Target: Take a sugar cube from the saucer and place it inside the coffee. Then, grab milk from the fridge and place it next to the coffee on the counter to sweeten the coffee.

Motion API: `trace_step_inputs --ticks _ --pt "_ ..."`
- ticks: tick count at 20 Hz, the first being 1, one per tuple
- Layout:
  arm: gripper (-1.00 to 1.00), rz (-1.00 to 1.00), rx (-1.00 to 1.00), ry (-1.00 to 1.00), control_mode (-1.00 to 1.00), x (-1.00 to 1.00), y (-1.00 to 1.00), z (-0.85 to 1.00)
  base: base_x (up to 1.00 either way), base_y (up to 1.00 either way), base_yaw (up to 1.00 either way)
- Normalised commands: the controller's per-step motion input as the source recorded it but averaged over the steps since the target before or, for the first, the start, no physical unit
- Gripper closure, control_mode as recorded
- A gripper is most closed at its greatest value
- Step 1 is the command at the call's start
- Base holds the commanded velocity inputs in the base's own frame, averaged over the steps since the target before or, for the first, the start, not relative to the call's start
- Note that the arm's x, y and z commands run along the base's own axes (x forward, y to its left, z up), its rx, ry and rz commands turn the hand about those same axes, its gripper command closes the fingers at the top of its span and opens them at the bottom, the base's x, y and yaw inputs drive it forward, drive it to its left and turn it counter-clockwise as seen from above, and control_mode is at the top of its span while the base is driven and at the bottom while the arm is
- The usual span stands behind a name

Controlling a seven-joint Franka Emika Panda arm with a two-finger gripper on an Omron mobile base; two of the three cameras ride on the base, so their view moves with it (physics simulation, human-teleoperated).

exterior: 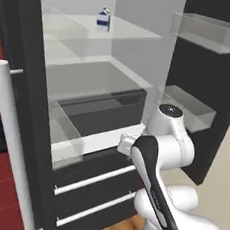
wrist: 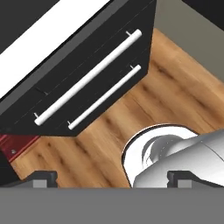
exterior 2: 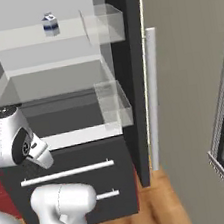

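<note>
Nearest your cameras is the white arm, folded low in front of the open fridge (exterior: 24,92), and its gripper (wrist: 113,179) points down at the wooden floor (wrist: 175,92) with the two drawer handles (wrist: 94,74) above it in the hand view; the finger tips (wrist: 41,178) stand wide apart at the bottom corners of that view, pinching nothing. Your target, the milk (exterior: 103,19), stands upright on the clear upper shelf (exterior: 131,30), toward its front edge and roughly midway along it, well apart from the hand. So the coming move, as you should judge it, turns on one thing: the carton lies high above and deeper in than the hand, its long axis vertical, and the hand will need to swing up and face into the fridge before reaching. Your left base view gives you the shelf's front edge and the door bins (exterior: 208,31) to the carton's right; your right base view shows the carton (exterior 2: 50,23) just beside the upper bin (exterior 2: 102,22), plus the long silver handle (exterior 2: 152,93); your hand view gives you the drawers and the floor
</note>
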Motion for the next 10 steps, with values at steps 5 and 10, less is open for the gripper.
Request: trace_step_inputs --ticks 5,10 --pt "-1.0 0.0 0.0 0.0 1.0 0.0 0.0 0.0 0.76 -0.3 0.31" --pt "-1.0 0.0 0.0 0.0 1.0 0.0 0.0 0.0 0.45 -0.26 0.27"
